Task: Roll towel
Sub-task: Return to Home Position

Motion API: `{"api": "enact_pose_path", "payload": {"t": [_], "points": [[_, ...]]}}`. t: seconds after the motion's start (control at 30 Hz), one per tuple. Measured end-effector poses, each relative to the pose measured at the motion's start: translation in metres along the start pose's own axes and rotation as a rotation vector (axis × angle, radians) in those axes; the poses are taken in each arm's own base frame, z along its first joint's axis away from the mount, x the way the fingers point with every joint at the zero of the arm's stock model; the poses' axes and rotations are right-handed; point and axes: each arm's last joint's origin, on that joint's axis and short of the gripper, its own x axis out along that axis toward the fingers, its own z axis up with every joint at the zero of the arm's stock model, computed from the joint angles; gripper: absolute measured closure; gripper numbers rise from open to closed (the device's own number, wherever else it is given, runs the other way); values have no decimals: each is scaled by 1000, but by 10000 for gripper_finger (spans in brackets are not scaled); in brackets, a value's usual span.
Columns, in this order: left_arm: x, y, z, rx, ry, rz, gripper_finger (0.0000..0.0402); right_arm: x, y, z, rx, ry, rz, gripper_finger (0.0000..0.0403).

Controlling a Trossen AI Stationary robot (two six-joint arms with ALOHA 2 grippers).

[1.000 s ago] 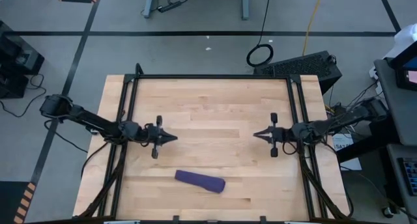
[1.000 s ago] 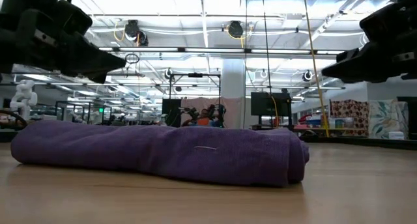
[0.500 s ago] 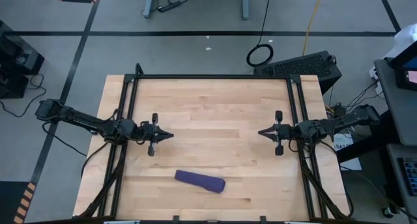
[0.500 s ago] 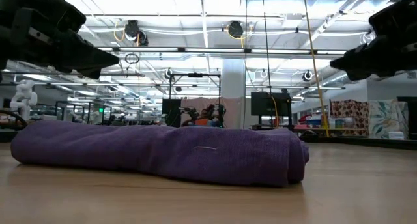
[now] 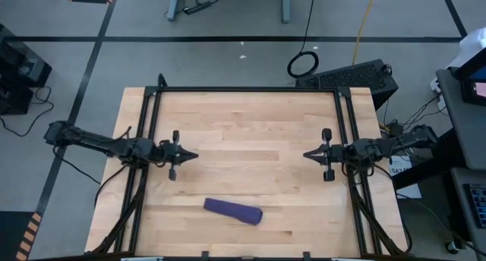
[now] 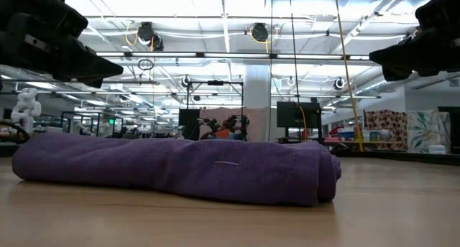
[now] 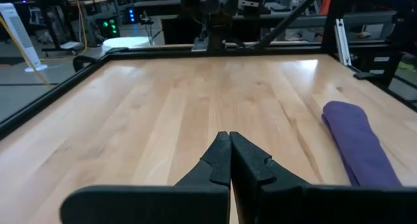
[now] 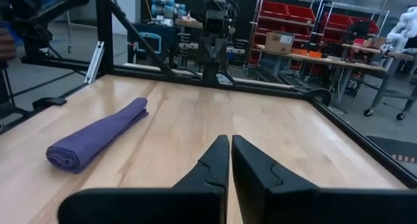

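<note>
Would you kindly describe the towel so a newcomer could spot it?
On the wooden table, look near the high view's bottom edge, clear of the left gripper and right gripper. The towel lies there: a purple roll, the only cloth.

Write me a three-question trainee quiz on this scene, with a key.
1. True or false: the towel lies rolled up on the table, and neither gripper touches it.
2. Pick one. The left gripper and right gripper are: A) both open; B) both shut; C) one open, one shut.
3. Fill in: the towel's colour is ____.
Key: 1 true; 2 B; 3 purple.
</note>
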Motion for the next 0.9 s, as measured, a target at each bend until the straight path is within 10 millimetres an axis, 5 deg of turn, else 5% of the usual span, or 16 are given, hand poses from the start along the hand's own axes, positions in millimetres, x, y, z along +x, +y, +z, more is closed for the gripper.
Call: {"api": "enact_pose_path", "payload": {"t": [0.9], "points": [[-17, 5, 0, 48, -33, 40, 401, -5, -5, 6, -90, -86, 33, 393]]}}
